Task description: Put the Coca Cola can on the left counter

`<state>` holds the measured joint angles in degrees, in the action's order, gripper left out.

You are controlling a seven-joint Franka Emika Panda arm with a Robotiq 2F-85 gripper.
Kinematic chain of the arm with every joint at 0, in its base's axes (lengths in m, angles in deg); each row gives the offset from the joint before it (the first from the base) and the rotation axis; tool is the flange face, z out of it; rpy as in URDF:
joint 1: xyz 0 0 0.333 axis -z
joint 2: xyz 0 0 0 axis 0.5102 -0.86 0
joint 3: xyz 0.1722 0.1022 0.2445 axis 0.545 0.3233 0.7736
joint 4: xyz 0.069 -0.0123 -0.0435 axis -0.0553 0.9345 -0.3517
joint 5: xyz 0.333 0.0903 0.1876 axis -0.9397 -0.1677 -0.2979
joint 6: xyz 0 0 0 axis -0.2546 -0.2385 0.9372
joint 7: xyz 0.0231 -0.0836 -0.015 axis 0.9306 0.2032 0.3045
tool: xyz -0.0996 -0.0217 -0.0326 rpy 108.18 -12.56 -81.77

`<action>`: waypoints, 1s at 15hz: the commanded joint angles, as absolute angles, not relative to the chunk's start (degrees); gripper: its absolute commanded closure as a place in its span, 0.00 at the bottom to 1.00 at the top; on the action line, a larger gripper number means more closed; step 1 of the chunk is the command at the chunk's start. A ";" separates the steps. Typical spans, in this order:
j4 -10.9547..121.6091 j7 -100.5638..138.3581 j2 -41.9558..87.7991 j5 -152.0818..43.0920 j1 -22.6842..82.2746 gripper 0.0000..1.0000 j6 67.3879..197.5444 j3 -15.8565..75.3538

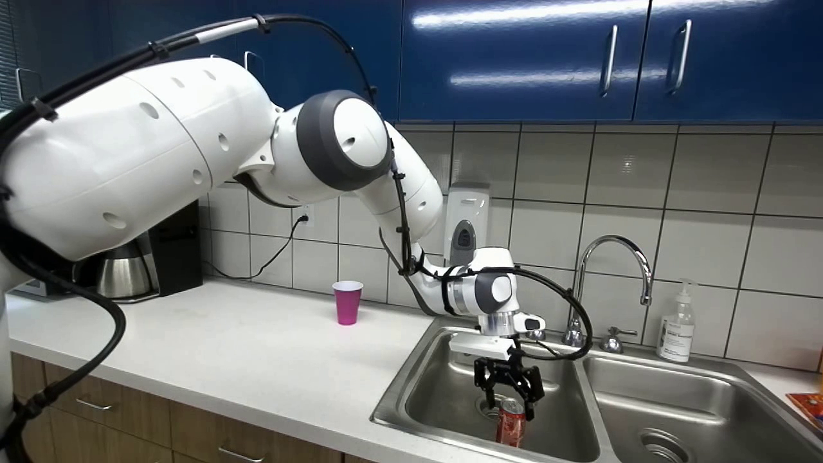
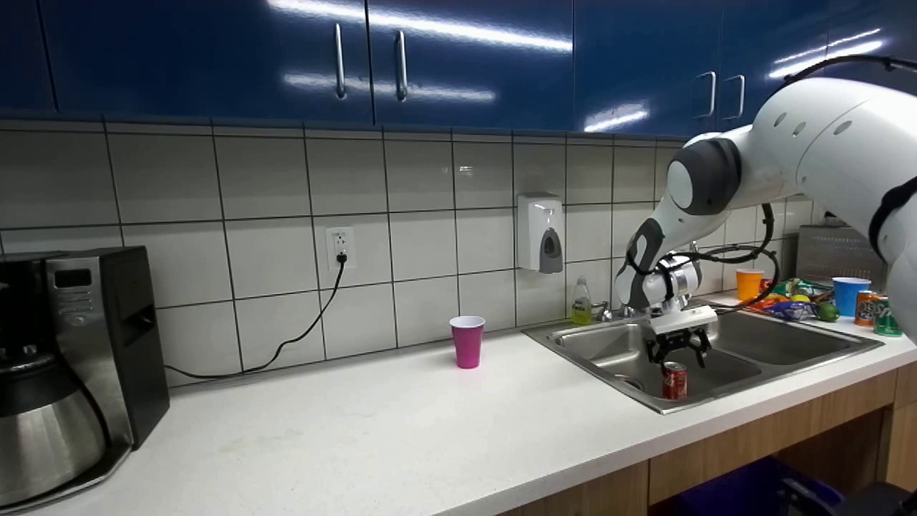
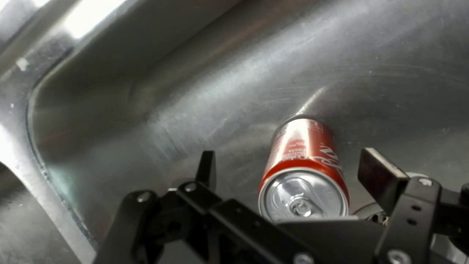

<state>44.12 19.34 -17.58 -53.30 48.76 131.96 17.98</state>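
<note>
The red Coca Cola can point(image 1: 511, 426) stands upright in the near sink basin. It also shows in an exterior view point(image 2: 674, 383) and in the wrist view point(image 3: 302, 154), silver top facing the camera. My gripper point(image 1: 511, 406) points down over the can, also seen in an exterior view point(image 2: 680, 364). In the wrist view the gripper point(image 3: 287, 161) is open, one finger on each side of the can, with gaps on both sides. The left counter point(image 1: 257, 341) is the long white top left of the sink, also in an exterior view point(image 2: 322, 437).
A pink cup point(image 1: 348, 303) stands on the counter near the tiled wall. The steel sink point(image 2: 594, 362) has a raised rim, a divider and a tall faucet point(image 1: 611, 239). A coffee maker point(image 2: 93, 344) stands at the counter's far left. A soap bottle point(image 1: 676, 328) stands behind the sink.
</note>
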 commanded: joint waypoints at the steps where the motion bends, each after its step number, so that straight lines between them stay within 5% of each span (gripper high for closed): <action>1: 40.81 17.98 -19.82 -53.73 49.16 0.00 130.88 18.09; 15: 34.16 15.53 -25.35 -53.85 48.83 0.00 130.43 17.96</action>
<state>37.36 17.03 -23.86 -53.30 48.74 131.96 17.99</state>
